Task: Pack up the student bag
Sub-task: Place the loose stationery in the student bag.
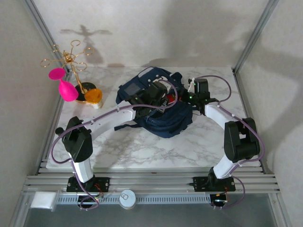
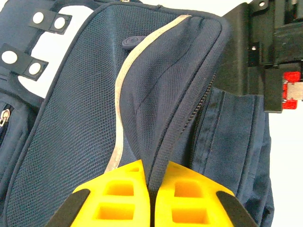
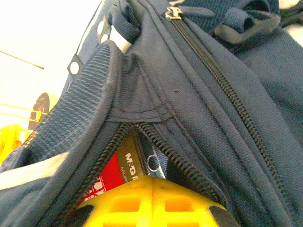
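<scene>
The student bag [image 1: 165, 124], navy with pale stripes, lies in the middle of the marble table [image 1: 156, 151]. My left gripper [image 1: 158, 96] [image 2: 152, 189] is shut on a raised piped edge of the bag [image 2: 71, 132] beside a zip. My right gripper [image 1: 182, 98] [image 3: 152, 189] is shut on the fabric edge at the partly open zip of the bag [image 3: 227, 132]. A red and black box [image 3: 106, 177] marked M&G sits inside that opening. The rest of the bag's inside is hidden.
A gold wire stand [image 1: 71, 61] with a pink piece [image 1: 66, 87] and an orange piece [image 1: 93, 96] stands at the back left. Metal frame posts border both sides. A white round object [image 1: 127, 198] rests on the near rail.
</scene>
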Available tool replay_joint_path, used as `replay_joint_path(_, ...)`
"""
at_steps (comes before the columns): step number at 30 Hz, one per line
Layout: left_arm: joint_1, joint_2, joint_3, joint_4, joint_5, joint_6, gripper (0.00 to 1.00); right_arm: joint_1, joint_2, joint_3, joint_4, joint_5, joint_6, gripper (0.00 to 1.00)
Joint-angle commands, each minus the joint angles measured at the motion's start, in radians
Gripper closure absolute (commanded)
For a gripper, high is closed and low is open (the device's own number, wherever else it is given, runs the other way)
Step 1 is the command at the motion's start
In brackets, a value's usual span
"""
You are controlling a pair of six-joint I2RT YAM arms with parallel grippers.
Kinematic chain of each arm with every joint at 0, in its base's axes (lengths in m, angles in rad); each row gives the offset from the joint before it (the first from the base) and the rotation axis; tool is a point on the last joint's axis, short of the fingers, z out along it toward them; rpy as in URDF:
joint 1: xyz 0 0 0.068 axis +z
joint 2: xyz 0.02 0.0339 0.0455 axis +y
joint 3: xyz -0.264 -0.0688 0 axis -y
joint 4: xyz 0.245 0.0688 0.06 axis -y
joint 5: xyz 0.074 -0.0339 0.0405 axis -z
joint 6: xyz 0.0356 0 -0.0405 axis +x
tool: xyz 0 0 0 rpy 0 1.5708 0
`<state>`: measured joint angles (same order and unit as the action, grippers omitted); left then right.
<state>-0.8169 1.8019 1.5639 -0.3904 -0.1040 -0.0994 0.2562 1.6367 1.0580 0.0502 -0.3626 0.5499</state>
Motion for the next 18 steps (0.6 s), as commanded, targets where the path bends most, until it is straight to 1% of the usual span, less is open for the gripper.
replay_joint_path(1, -0.025, -0.007, 0.055, -0.014, -0.022, -0.051, 1.00, -0.008, -0.104, -0.012, -0.034, 0.061, -0.059, 0.99)
replay_joint_path(3, -0.025, -0.003, 0.059, -0.011, -0.019, -0.057, 1.00, -0.012, -0.122, -0.017, -0.114, 0.088, -0.078, 0.96)
replay_joint_path(5, -0.025, -0.001, 0.057, -0.009, -0.020, -0.064, 1.00, -0.011, -0.139, -0.057, -0.171, 0.123, -0.042, 0.99)
replay_joint_path(9, -0.025, -0.002, 0.057, -0.004, 0.000, -0.080, 1.00, 0.028, -0.152, -0.158, -0.098, 0.056, 0.022, 1.00)
replay_joint_path(11, -0.025, -0.005, 0.052, 0.005, 0.027, -0.086, 1.00, 0.045, -0.128, -0.151, -0.085, 0.057, 0.036, 1.00)
replay_joint_path(14, -0.025, -0.003, 0.057, -0.001, 0.036, -0.094, 1.00, 0.066, -0.084, -0.111, -0.084, 0.068, 0.036, 1.00)
replay_joint_path(18, -0.027, -0.004, 0.051, -0.007, 0.089, -0.091, 1.00, 0.069, -0.028, -0.037, -0.073, 0.123, 0.033, 1.00)
